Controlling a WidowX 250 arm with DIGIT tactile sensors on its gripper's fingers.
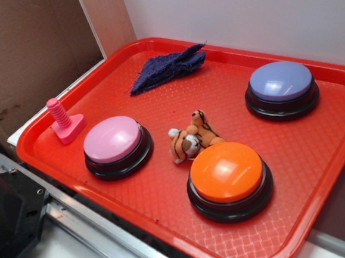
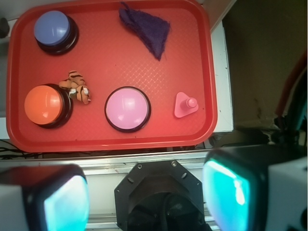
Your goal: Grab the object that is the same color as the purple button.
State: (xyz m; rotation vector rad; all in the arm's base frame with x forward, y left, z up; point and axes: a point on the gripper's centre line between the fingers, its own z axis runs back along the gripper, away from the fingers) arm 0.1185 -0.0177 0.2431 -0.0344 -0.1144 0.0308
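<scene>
Lying flat on the red tray (image 1: pixel 167 207), the dark purple cloth (image 1: pixel 166 67) sits in the far corner beside the cardboard wall (image 1: pixel 29 50), touching the raised rim or just short of it; frayed threads show along its edges; nothing rests on it.

Landmark: the cloth. The purple button (image 1: pixel 281 87) stands well apart from it along the far rim, bare tray between them; the pink button (image 1: pixel 115 145) is well apart toward the near rim; the orange button (image 1: pixel 227 178) lies farthest off, with the tiger plush (image 1: pixel 191 140) touching or just beside that button's black base; the pink screw piece (image 1: pixel 64 121) stands upright near the rim on the cardboard side, apart from the cloth.

Open room: widest stretch of bare tray is between the cloth, the purple button and the plush; the white wall (image 1: pixel 241 10) rises behind the far rim.

Gripper (image 2: pixel 144 199), wrist view: fingers (image 2: pixel 62 202) spread wide apart, holding nothing, off the tray beyond its near rim and well apart from the cloth.

No readable writing or brand marks.
</scene>
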